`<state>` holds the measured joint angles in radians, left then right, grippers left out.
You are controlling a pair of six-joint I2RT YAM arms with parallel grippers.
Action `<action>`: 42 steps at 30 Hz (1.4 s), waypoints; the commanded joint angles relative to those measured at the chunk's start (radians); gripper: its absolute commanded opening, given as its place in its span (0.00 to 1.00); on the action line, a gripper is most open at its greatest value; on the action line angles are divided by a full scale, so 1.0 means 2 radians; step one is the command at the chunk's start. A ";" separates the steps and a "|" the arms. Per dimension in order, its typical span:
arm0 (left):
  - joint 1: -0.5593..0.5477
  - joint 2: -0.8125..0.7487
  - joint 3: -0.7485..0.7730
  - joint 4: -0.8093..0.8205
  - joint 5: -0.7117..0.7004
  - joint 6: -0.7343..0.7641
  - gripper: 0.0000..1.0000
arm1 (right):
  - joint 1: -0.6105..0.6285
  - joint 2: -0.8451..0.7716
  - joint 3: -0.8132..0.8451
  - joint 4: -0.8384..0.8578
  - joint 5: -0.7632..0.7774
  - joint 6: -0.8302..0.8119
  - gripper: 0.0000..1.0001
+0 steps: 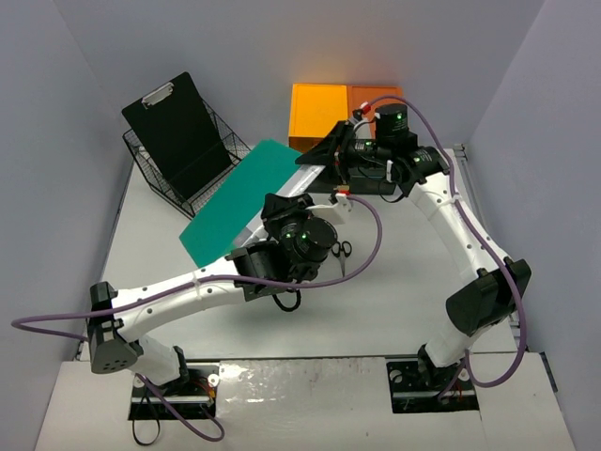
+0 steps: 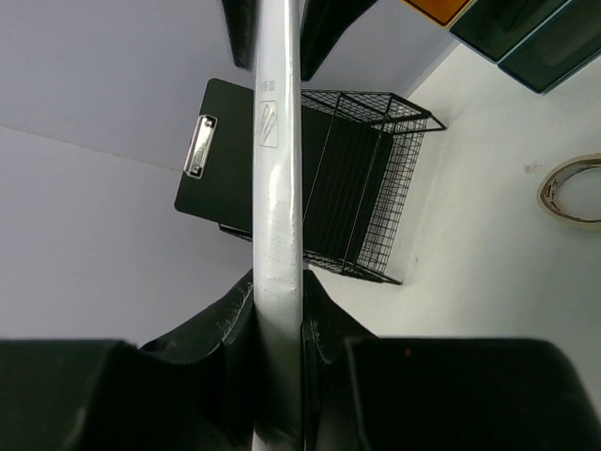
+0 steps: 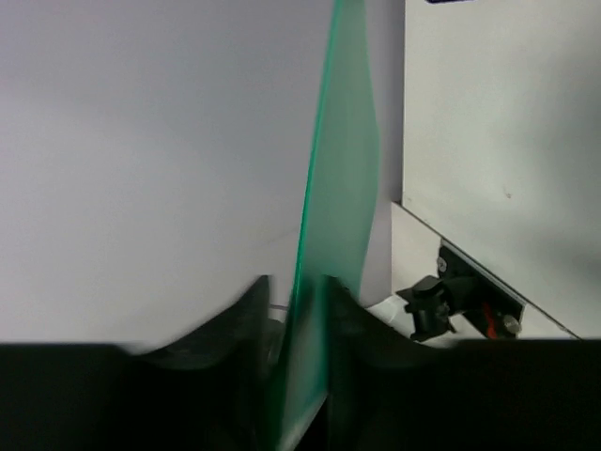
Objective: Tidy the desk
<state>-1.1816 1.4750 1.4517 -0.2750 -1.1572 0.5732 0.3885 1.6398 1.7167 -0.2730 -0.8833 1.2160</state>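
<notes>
**Desk tidy: partway, folder in the air**

The large white matte desk, the surface under both arms, isn't sorted yet. The R pincer is opening around a flat green plastic folder. The L pincer grips its pale-grey edge, so the folder hangs above the surface, just beside the black wire basket. A black clipboard already stands in the basket. Prob. left to do: file the folder, then the small black scissors lying loose at centre.
</notes>
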 commanded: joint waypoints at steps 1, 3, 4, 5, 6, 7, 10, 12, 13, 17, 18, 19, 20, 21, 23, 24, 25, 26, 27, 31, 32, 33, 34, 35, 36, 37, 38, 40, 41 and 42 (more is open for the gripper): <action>0.030 -0.087 0.009 0.055 -0.057 -0.022 0.00 | -0.024 -0.009 0.044 0.021 0.007 -0.039 0.57; 0.041 -0.099 0.019 0.057 -0.041 -0.023 0.00 | -0.052 -0.001 0.067 0.022 0.028 -0.057 0.71; 0.044 -0.102 0.023 0.056 -0.031 -0.022 0.00 | -0.063 0.006 0.077 0.022 0.042 -0.062 0.75; 0.046 -0.105 0.027 0.055 -0.021 -0.021 0.00 | -0.073 0.014 0.087 0.022 0.058 -0.067 0.78; 0.046 -0.110 0.031 0.050 -0.013 -0.021 0.00 | -0.081 0.020 0.097 0.021 0.067 -0.074 0.82; 0.046 -0.111 0.033 0.050 -0.013 -0.021 0.00 | -0.086 0.027 0.108 0.021 0.067 -0.074 0.85; 0.071 -0.131 0.061 0.021 0.045 -0.051 0.00 | -0.100 0.050 0.132 0.022 0.093 -0.086 0.87; 0.113 -0.137 0.086 -0.015 0.107 -0.088 0.00 | -0.102 0.056 0.125 0.022 0.105 -0.096 0.87; 0.137 -0.142 0.092 -0.022 0.151 -0.102 0.00 | -0.102 0.059 0.121 0.022 0.106 -0.101 0.87; 0.261 -0.153 0.120 -0.035 0.350 -0.172 0.00 | -0.098 0.061 0.105 0.024 0.106 -0.135 0.86; 0.298 -0.143 0.138 -0.043 0.396 -0.189 0.00 | -0.096 0.060 0.101 0.024 0.103 -0.141 0.86; 0.334 -0.133 0.155 -0.051 0.442 -0.205 0.00 | -0.095 0.060 0.098 0.025 0.101 -0.147 0.85; 0.360 -0.123 0.168 -0.050 0.483 -0.216 0.00 | -0.094 0.058 0.093 0.025 0.097 -0.154 0.85; 0.386 -0.113 0.180 -0.049 0.524 -0.226 0.00 | -0.094 0.056 0.089 0.025 0.094 -0.162 0.85; 0.427 -0.095 0.192 -0.033 0.604 -0.248 0.00 | -0.094 0.047 0.082 0.025 0.089 -0.173 0.85; 0.452 -0.083 0.199 -0.023 0.656 -0.268 0.00 | -0.094 0.042 0.077 0.025 0.086 -0.182 0.85; 0.472 -0.070 0.204 -0.012 0.700 -0.290 0.00 | -0.094 0.038 0.072 0.025 0.084 -0.189 0.85; 0.488 -0.057 0.208 0.001 0.738 -0.313 0.00 | -0.094 0.034 0.065 0.025 0.082 -0.194 0.85; 0.501 -0.047 0.199 0.030 0.758 -0.339 0.00 | -0.093 0.031 0.059 0.025 0.081 -0.199 0.85; 0.544 -0.011 0.161 0.179 0.872 -0.458 0.00 | -0.081 0.016 0.035 0.025 0.083 -0.226 0.84; 0.551 -0.001 0.152 0.214 0.895 -0.484 0.00 | -0.076 0.012 0.029 0.025 0.087 -0.232 0.84; 0.558 0.009 0.142 0.248 0.919 -0.510 0.00 | -0.072 0.009 0.023 0.025 0.092 -0.239 0.84; 0.568 0.016 0.139 0.265 0.932 -0.520 0.00 | -0.069 0.004 0.012 0.026 0.093 -0.245 0.84; 0.577 0.025 0.133 0.291 0.945 -0.537 0.00 | -0.067 0.000 0.002 0.026 0.092 -0.249 0.84; 0.585 0.033 0.125 0.323 0.959 -0.556 0.00 | -0.066 -0.004 -0.007 0.027 0.090 -0.253 0.84; 0.594 0.042 0.118 0.356 0.971 -0.577 0.00 | -0.065 -0.006 -0.013 0.027 0.090 -0.257 0.84; 0.602 0.050 0.111 0.389 0.983 -0.599 0.00 | -0.065 -0.008 -0.019 0.027 0.090 -0.260 0.84; 0.616 0.065 0.103 0.437 0.995 -0.626 0.00 | -0.061 -0.013 -0.031 0.028 0.092 -0.266 0.84; 0.621 0.070 0.103 0.449 0.997 -0.629 0.00 | -0.059 -0.015 -0.035 0.027 0.092 -0.269 0.83; 0.625 0.075 0.103 0.459 0.999 -0.632 0.00 | -0.056 -0.017 -0.039 0.027 0.091 -0.272 0.83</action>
<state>0.0146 1.6497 1.6175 0.2352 0.7109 -0.5228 0.2638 1.6793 1.6639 -0.2708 -0.6863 0.7322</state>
